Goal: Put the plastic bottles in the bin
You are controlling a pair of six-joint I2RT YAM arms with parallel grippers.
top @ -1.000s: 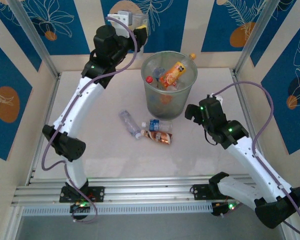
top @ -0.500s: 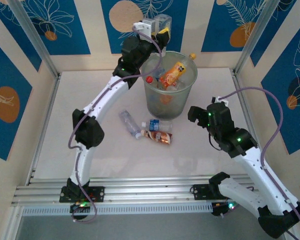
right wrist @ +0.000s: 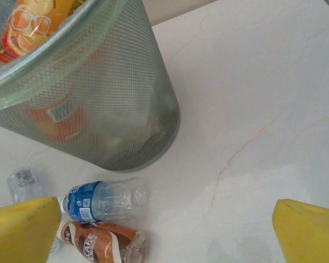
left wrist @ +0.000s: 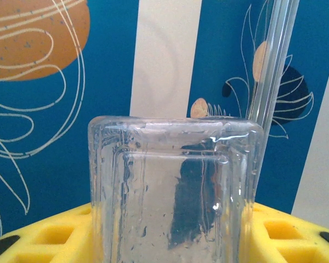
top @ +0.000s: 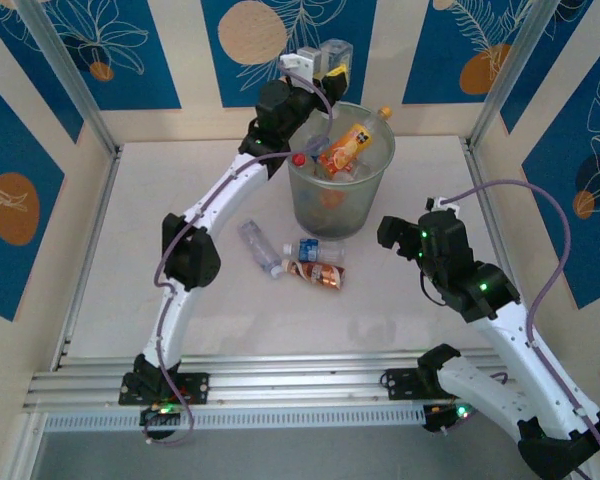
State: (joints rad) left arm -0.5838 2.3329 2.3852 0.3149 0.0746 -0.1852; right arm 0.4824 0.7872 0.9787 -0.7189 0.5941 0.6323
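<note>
Top view: my left gripper [top: 323,66] shut tight on clear bottle [top: 332,52], held high by far-left rim of bin [top: 325,215]; bin mouth just below hand, orange-label bottle [top: 348,146] topping pile inside. My right gripper [top: 392,228] beside bin wall.
Left wrist: clear bottle [left wrist: 175,192] seated between yellow pads [left wrist: 49,236].
Right wrist: my jaws wide apart, nothing held; blue-label bottle [right wrist: 101,200] and brown-label bottle [right wrist: 101,241] on table [right wrist: 252,109], ahead-left of hand.
Judgement: drop step in hand; next move calls for centring over bin mouth, then opening

Bin [top: 338,205] far-centre on the table [top: 210,320], bottles [top: 345,148] inside; three loose bottles [top: 302,262] just before it, slightly left.
</note>
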